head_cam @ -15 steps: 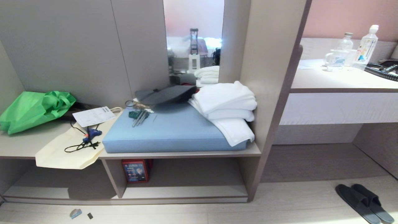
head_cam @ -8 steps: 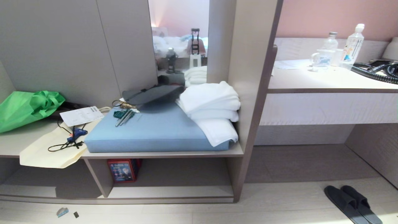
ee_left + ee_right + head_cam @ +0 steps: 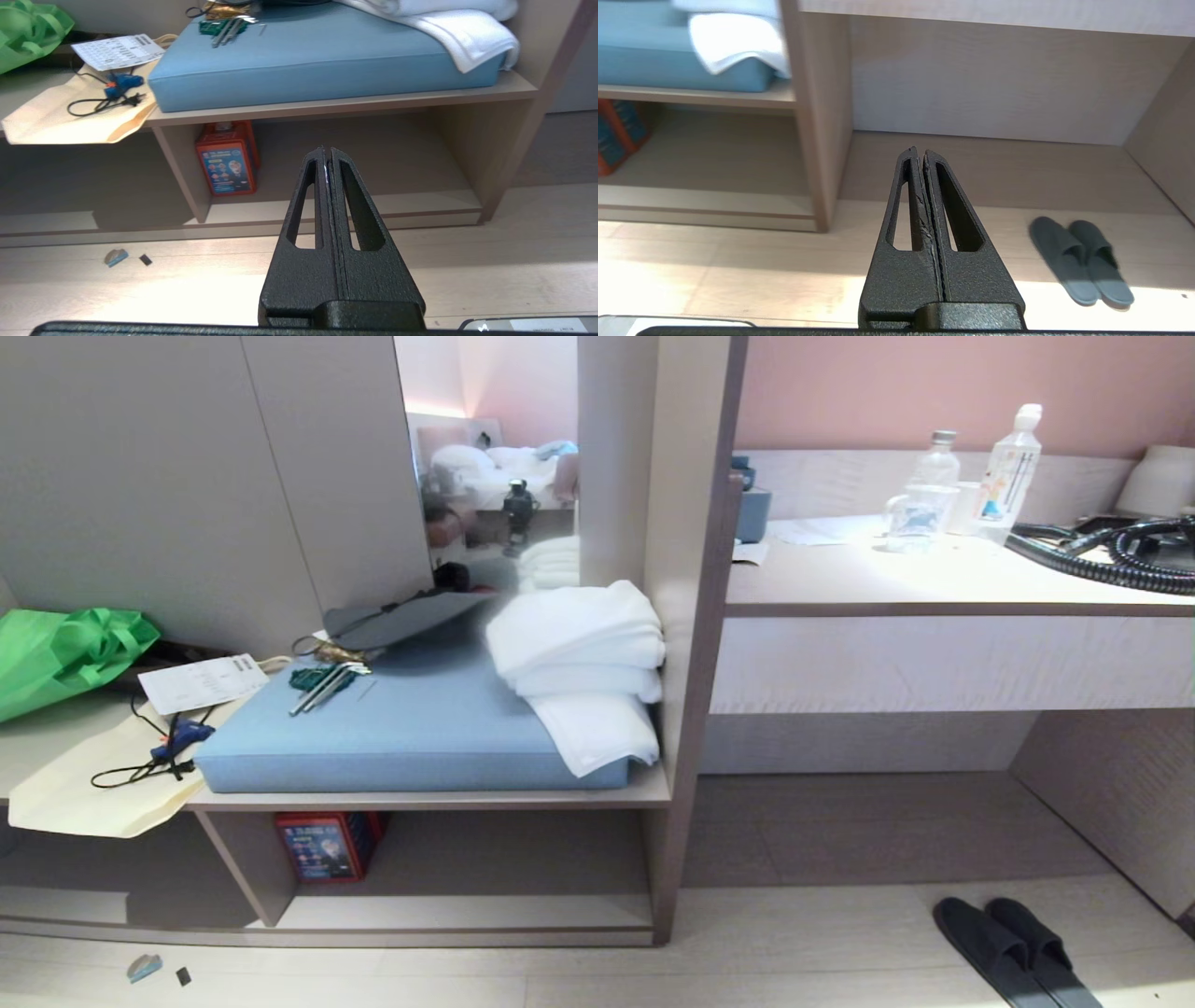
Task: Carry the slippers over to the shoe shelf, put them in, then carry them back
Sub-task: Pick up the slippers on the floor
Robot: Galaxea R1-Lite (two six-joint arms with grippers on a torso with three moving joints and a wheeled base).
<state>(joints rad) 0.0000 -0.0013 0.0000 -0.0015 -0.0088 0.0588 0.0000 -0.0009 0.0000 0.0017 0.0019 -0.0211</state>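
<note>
Slippers sit side by side on the floor at lower right of the head view, touching each other; bottom frame edge cuts off their near ends. In the right wrist view the whole pair shows, lower right, dark straps over grey-blue soles. They lie well apart from the shoe shelf, the low cubby at lower left-centre of the head view. Its left compartment is cut off by the frame edge and mostly in shadow; a vertical divider splits it. A red box stands toward the front of the right compartment just beside the divider, top hidden by the board above. Label print too small to read.

Neither arm shows in the head view. Left pincer has its fingers pressed fully together, holding nothing, pointing at the cubby. Right pincer likewise closed tight and empty, aimed at the recess under the table, slippers off to its side.

Two small scraps on the floor by the shelf base, unidentifiable.
</note>
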